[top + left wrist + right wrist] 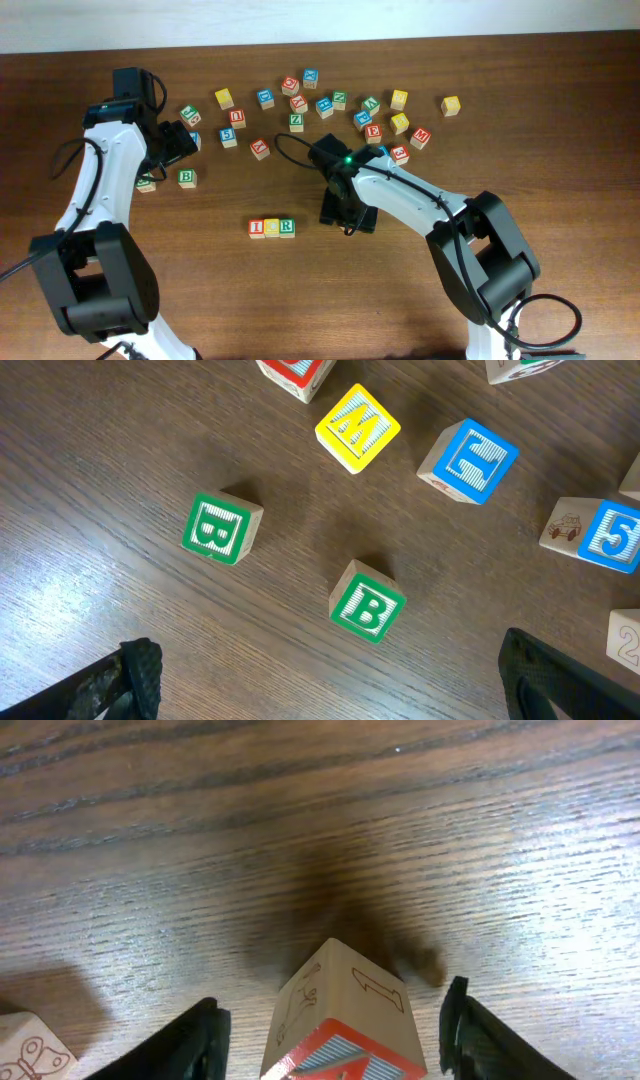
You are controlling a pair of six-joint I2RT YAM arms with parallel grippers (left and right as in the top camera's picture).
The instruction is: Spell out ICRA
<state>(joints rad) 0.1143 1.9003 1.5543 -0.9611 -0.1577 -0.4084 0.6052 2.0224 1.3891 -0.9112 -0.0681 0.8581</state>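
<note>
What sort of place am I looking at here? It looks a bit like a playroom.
Most likely a robotics lab or test bench, not a playroom: two white-and-black robot arms, the left arm and the right arm, stand at a wooden table strewn with alphabet blocks, three lined up in a row.

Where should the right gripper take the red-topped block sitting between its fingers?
On two opposite flat side faces, coming from above. The red-topped block sits turned, one vertical edge pointing forward between the fingers of the right gripper, so closing this way would likely pinch corners. Twist the wrist until the pads face flat sides.
</note>
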